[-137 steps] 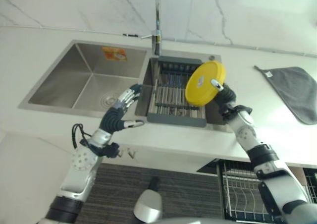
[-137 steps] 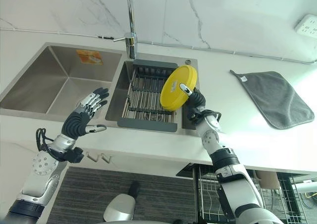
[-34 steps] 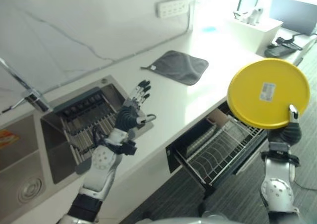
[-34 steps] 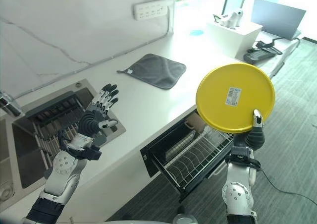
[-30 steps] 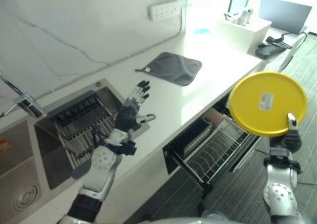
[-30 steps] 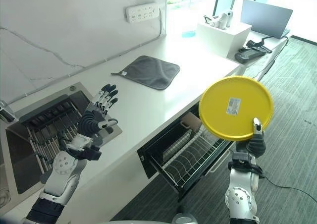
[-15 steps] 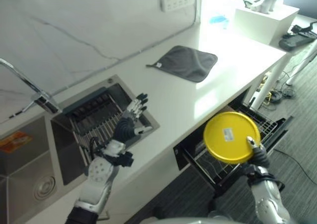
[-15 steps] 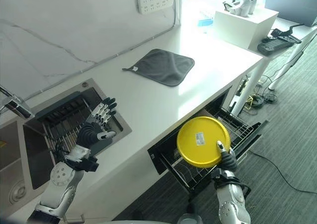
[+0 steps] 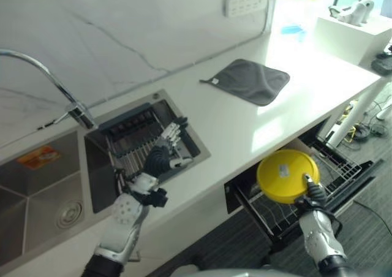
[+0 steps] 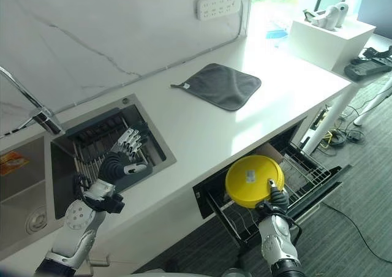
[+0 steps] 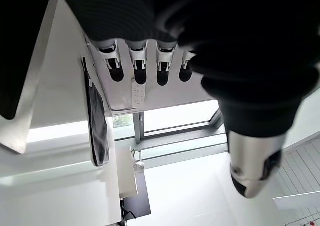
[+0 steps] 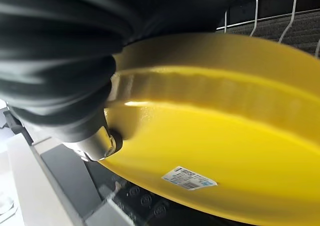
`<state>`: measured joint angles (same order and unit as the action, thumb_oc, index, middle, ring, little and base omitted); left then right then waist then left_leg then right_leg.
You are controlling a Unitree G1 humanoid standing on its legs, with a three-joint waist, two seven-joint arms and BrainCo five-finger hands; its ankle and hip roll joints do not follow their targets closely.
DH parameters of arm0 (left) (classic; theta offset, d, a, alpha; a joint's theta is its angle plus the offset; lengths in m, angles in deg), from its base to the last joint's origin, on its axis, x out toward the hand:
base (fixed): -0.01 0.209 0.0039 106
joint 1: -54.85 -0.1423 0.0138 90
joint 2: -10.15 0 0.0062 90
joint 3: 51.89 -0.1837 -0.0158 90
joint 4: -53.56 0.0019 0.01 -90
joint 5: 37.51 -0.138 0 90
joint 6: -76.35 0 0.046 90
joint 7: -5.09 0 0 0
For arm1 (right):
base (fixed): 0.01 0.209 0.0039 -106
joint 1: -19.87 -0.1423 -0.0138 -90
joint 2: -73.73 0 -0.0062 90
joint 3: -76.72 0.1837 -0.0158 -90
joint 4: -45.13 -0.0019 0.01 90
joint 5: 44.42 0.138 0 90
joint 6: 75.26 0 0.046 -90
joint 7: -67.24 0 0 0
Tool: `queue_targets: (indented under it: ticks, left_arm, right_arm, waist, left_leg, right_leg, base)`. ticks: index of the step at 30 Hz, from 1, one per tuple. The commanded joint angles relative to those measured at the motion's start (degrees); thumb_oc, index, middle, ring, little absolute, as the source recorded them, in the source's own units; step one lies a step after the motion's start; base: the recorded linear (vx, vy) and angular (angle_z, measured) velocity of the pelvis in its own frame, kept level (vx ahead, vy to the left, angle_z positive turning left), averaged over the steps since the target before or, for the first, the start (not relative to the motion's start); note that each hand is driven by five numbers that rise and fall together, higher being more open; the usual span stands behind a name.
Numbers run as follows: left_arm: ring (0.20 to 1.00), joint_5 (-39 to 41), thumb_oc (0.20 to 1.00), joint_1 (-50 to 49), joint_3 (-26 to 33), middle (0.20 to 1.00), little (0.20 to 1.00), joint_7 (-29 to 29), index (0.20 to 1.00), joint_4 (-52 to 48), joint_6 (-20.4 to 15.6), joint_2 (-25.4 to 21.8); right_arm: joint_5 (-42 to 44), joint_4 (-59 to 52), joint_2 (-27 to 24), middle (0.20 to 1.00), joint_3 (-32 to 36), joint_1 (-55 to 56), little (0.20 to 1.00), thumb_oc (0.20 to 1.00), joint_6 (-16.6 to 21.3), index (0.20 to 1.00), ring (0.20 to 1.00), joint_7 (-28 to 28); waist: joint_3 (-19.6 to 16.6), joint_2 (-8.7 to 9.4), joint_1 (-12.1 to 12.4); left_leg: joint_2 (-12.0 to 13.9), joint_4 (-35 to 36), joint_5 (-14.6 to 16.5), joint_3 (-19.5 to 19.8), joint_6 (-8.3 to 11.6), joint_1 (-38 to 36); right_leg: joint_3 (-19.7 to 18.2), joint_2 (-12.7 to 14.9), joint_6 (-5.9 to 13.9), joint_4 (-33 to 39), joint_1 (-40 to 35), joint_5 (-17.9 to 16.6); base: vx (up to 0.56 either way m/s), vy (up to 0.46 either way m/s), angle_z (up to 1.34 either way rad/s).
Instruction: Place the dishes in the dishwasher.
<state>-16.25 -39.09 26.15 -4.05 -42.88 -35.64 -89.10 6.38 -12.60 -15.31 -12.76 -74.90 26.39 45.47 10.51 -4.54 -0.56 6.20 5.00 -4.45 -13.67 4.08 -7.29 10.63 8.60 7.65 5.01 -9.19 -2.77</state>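
A round yellow plate [image 9: 286,175] with a small white label is held tilted, face up, over the pulled-out dishwasher rack [image 9: 334,173], below the counter's front. My right hand [image 9: 313,193] is shut on the plate's lower rim, thumb on its face. In the right wrist view the plate [image 12: 225,146] is very close, with rack wires [image 12: 287,21] behind it. My left hand [image 9: 160,157] hovers open, fingers spread, over the sink's dish rack [image 9: 144,143]; its straight fingers [image 11: 139,56] show in the left wrist view.
A grey cloth [image 9: 252,81] lies on the white counter [image 9: 226,121] at the right. A tall faucet [image 9: 55,84] stands behind the steel double sink [image 9: 43,185]. A wall socket strip [image 9: 248,3] is behind the counter. Grey carpet lies beside the open dishwasher.
The camera has shifted. My right hand has kept lowering the yellow plate from high in the air towards the dishwasher rack. The left hand has stayed open over the sink.
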Motion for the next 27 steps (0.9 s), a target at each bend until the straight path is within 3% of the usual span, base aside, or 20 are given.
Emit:
queue_targets:
  ticks: [1,4,9,12,14,17,22,27]
  left_arm:
    - [1.000,1.0,1.000,4.6,-1.7,1.000,1.000,-0.9,1.000,-1.2,-2.2,-2.5]
    - [1.000,1.3,1.000,4.7,-2.0,1.000,1.000,-1.2,1.000,-1.3,-1.9,-2.8]
    - [1.000,2.0,1.000,5.5,-3.2,1.000,1.000,-0.4,1.000,-1.9,-1.4,-3.5]
    - [1.000,2.4,1.000,6.3,-3.4,1.000,1.000,-0.5,1.000,-1.3,-2.0,-3.9]
    - [1.000,2.6,1.000,7.1,-3.1,1.000,1.000,-0.7,1.000,-0.9,-3.2,-4.3]
    - [1.000,2.9,1.000,7.8,-2.4,1.000,1.000,-0.7,1.000,-0.8,-4.0,-4.9]
    - [1.000,2.0,1.000,8.4,-2.1,1.000,1.000,-2.1,1.000,0.1,-5.6,-5.6]
    - [1.000,1.9,1.000,8.6,-1.4,1.000,1.000,-2.7,1.000,-0.5,-4.8,-6.2]
  right_arm:
    - [2.7,-1.7,-1.3,0.200,3.1,-7.5,0.200,0.200,1.7,0.200,0.200,-2.0]
    - [1.3,0.2,-2.3,0.200,4.0,-8.9,0.200,0.200,0.2,0.200,0.200,-4.5]
    - [-14.6,3.9,-6.8,0.200,3.5,-13.2,0.200,0.200,-5.2,0.200,0.200,-5.3]
    - [-28.7,5.8,-9.7,0.200,1.3,-16.1,0.200,0.200,-9.0,0.200,0.200,-3.7]
    - [-42.7,7.5,-13.6,0.200,-2.0,-18.8,0.200,0.200,-11.9,0.200,0.200,0.2]
    - [-53.7,7.9,-17.1,0.200,-6.3,-20.5,0.200,0.200,-11.9,0.200,0.200,3.6]
    - [-61.3,9.4,-19.5,0.200,-10.7,-19.5,0.200,0.200,-10.0,0.200,0.200,5.2]
    - [-67.7,10.6,-20.9,0.200,-13.3,-18.6,0.200,0.200,-7.4,0.200,0.200,5.5]
  waist:
    - [2.0,0.50,1.8]
    - [2.3,0.33,2.4]
    - [3.5,-0.54,3.3]
    - [4.3,-0.86,3.5]
    - [5.5,-1.11,3.8]
    - [6.9,-1.12,3.9]
    - [7.8,-0.23,4.1]
    - [8.2,0.47,4.6]
  left_leg:
    - [0.6,-1.6,3.6,3.9,-0.83,-3.1]
    - [0.5,-1.9,3.6,4.3,-0.89,-3.0]
    - [-0.2,-2.8,3.4,5.6,-1.04,-1.6]
    - [-0.7,-3.5,3.4,6.3,-1.11,-0.1]
    - [-1.2,-4.2,3.3,7.1,-1.09,1.4]
    - [-1.5,-4.6,3.0,7.8,-1.08,2.9]
    - [-1.4,-5.3,2.9,8.4,-1.25,3.8]
    - [-1.3,-6.4,3.2,8.7,-1.41,3.9]
  right_leg:
    - [3.5,1.2,-1.13,-4.7,1.0,1.7]
    - [3.7,1.3,-1.13,-4.9,1.0,1.6]
    - [3.4,1.7,-1.25,-5.8,2.1,1.3]
    - [3.1,2.0,-1.24,-6.4,3.3,1.2]
    - [2.9,2.3,-1.27,-7.0,4.6,1.0]
    - [2.8,2.5,-1.25,-7.6,5.9,0.9]
    - [3.3,2.6,-1.22,-8.6,6.7,0.9]
    - [3.7,2.6,-1.07,-9.4,6.5,1.1]
  base:
    - [0.11,-0.008,0.17]
    - [0.08,0.005,0.11]
    - [0.03,0.023,0.02]
    - [-0.03,0.031,0.03]
    - [-0.09,0.035,0.01]
    - [-0.11,0.009,0.06]
    - [-0.05,-0.041,0.09]
    - [0.01,-0.059,0.07]
